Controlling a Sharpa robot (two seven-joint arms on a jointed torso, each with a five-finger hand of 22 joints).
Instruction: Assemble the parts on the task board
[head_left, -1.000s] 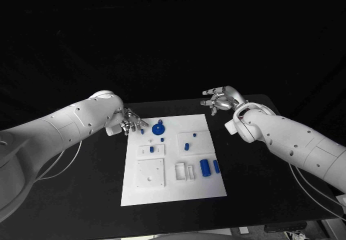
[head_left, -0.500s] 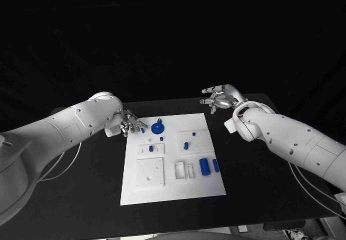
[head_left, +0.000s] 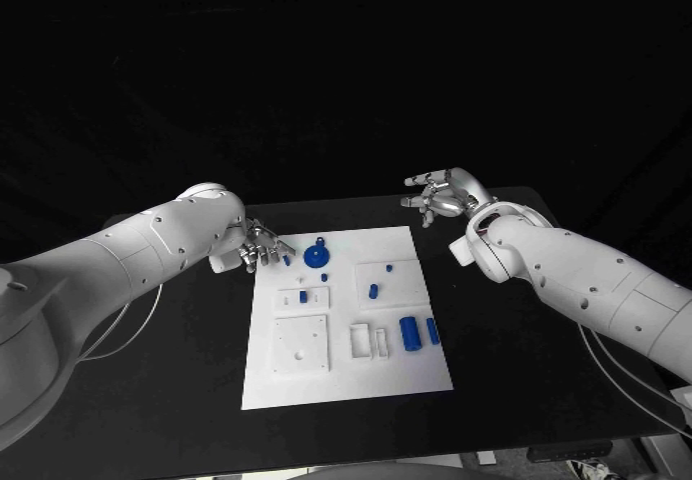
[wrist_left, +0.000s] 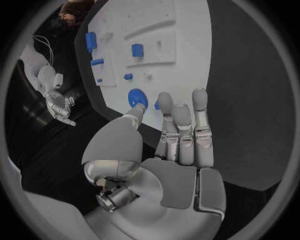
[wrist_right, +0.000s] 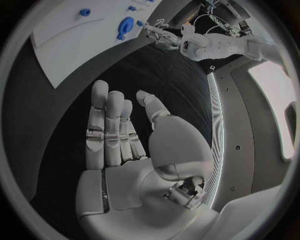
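Observation:
The white task board (head_left: 346, 375) lies in the middle of the black table. On its far part sit a blue round disc (head_left: 317, 258) and several small blue parts, among them one (head_left: 302, 296) in a white block and one (head_left: 374, 292) to its right. Two blue cylinders (head_left: 410, 332) lie nearer the right edge. My left hand (head_left: 257, 246) hovers at the board's far left corner, fingers straight, holding nothing; its fingertips (wrist_left: 165, 100) are close to the disc (wrist_left: 137, 97). My right hand (head_left: 440, 195) is off the far right corner, open and empty (wrist_right: 122, 135).
White raised blocks (head_left: 302, 345) and slotted holders (head_left: 368, 342) stand on the board's near half. Black table (head_left: 534, 330) surrounds the board on both sides. The left wrist view shows the board's edge (wrist_left: 187, 95) just past the fingers.
My left hand has edged slightly to the left at the board's corner. My right hand and the parts stay where they were.

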